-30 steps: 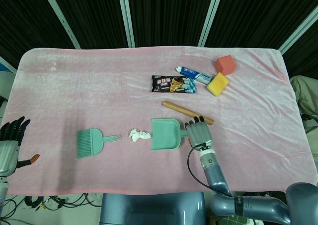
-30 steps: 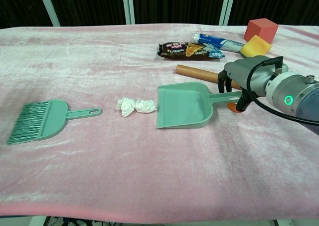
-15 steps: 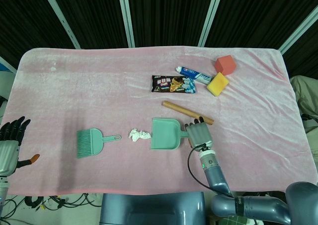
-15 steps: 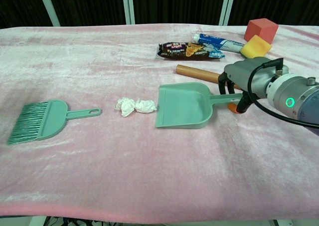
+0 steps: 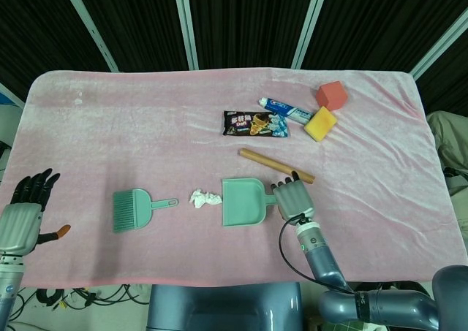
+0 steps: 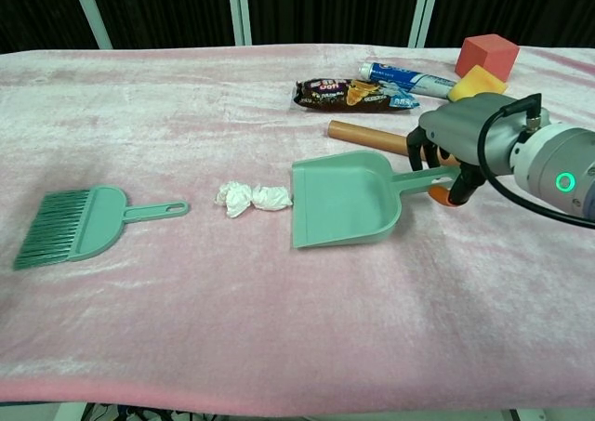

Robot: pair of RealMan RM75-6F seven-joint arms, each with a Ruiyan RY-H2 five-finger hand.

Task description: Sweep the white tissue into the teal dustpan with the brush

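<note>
A crumpled white tissue (image 5: 205,198) (image 6: 251,197) lies on the pink cloth, just left of the teal dustpan (image 5: 242,202) (image 6: 342,201). The pan's open mouth faces the tissue and almost touches it. My right hand (image 5: 292,198) (image 6: 462,138) grips the dustpan's handle from the right. The teal brush (image 5: 134,208) (image 6: 76,223) lies flat to the left of the tissue, handle pointing at it, with nothing holding it. My left hand (image 5: 25,212) hovers at the table's left front edge, fingers spread, holding nothing; it shows only in the head view.
Behind the dustpan lies a wooden rod (image 5: 272,164) (image 6: 370,136). Further back are a dark snack packet (image 5: 255,123) (image 6: 340,94), a toothpaste tube (image 5: 287,111) (image 6: 407,78), a yellow sponge (image 5: 320,123) (image 6: 477,85) and a red block (image 5: 331,94) (image 6: 487,55).
My right hand has swung the dustpan a little, its mouth now slightly closer to the tissue. My left hand has moved a bit inward at the left edge.
</note>
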